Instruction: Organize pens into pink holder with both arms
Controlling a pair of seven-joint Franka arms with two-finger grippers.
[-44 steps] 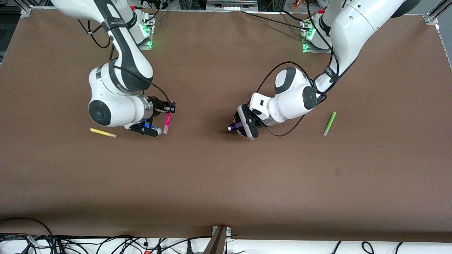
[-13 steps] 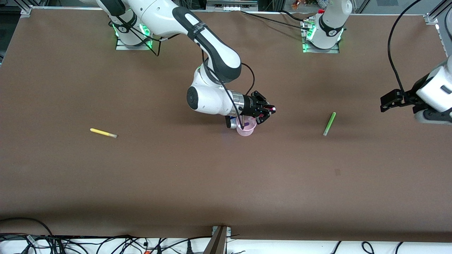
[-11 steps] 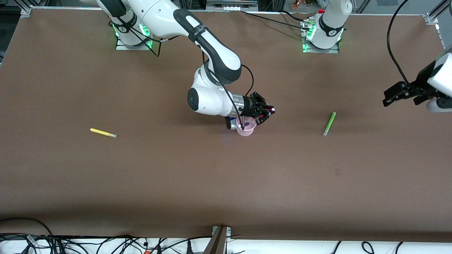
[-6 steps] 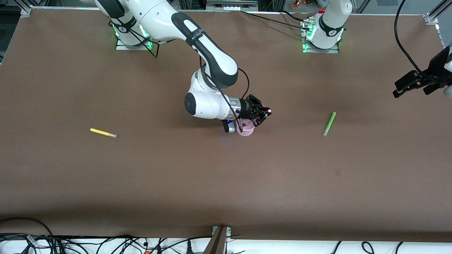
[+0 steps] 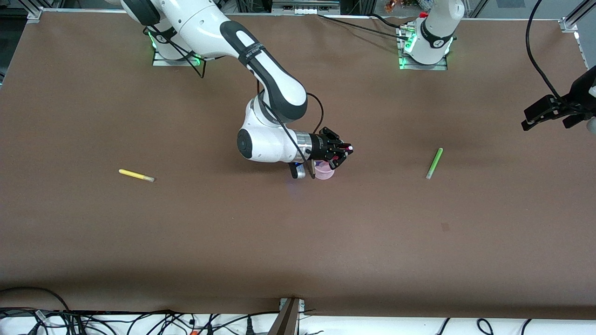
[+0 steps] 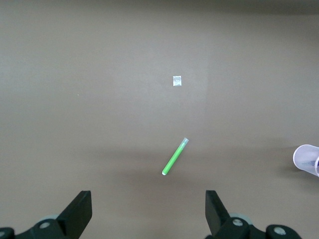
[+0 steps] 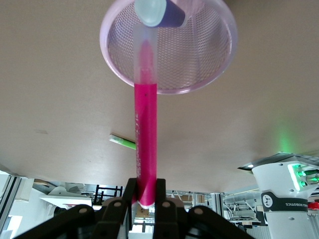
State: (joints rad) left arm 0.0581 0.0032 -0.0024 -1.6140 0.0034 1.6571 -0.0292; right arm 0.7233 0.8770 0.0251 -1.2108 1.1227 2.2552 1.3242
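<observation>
My right gripper [image 5: 345,150] is shut on the magenta pink pen [image 7: 145,129] and holds it tilted over the pink holder [image 5: 326,174]. In the right wrist view the pen's pale tip reaches into the holder [image 7: 199,55], where the purple pen [image 7: 167,13] lies. The light green pen [image 5: 434,163] lies flat toward the left arm's end; it shows in the left wrist view [image 6: 175,157] too. The yellow pen [image 5: 136,175] lies flat toward the right arm's end. My left gripper [image 5: 542,113] is open and empty, up over the table's left-arm end.
The brown table top [image 5: 298,232] carries a small pale mark [image 5: 445,226], nearer to the front camera than the green pen. Cables run along the table's front edge. The holder's rim shows in the left wrist view [image 6: 308,159].
The right gripper has drifted a little toward the right arm's end over the holder, still holding the magenta pen. The left gripper, which earlier held the purple pen, has pulled away toward its table end.
</observation>
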